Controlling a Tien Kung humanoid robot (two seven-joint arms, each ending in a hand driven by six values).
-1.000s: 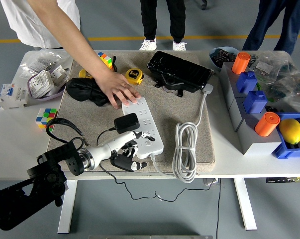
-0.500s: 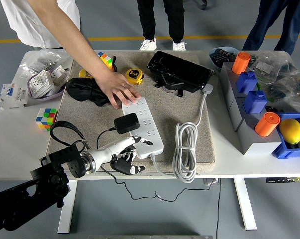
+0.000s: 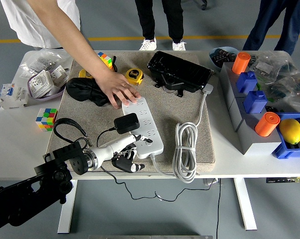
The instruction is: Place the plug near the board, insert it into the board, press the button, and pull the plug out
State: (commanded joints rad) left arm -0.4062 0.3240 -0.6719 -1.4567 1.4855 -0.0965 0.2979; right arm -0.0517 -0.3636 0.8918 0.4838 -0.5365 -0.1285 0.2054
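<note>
Head view of the button-press step. The power strip (image 3: 143, 125) lies diagonally on the beige mat (image 3: 189, 104), and the black plug (image 3: 126, 123) sits seated in a socket on its left side, cable trailing off toward the table's near edge; a person's hand (image 3: 121, 92) presses flat on the strip's far end and steadies it. The robot's left hand (image 3: 125, 149) reaches in from the lower left; its pale upper fingers (image 3: 131, 140) extend onto the strip's near end while the dark lower fingers curl beneath over the mat edge, holding nothing. The right hand is not in view.

Judged from this, the plug is inserted and the button at the near end is the target; the press goes best with one extended fingertip brought straight down on the switch, the push kept short so the strip does not slide toward the coiled white cable (image 3: 185, 149), and the other fingers kept clear of the plug and its lead.

Against the frame half a second before: the left forearm sits slightly further in and lower, the fingertips rest a little deeper over the strip's corner; the plug, the strip and the person's hand are unchanged.
</note>
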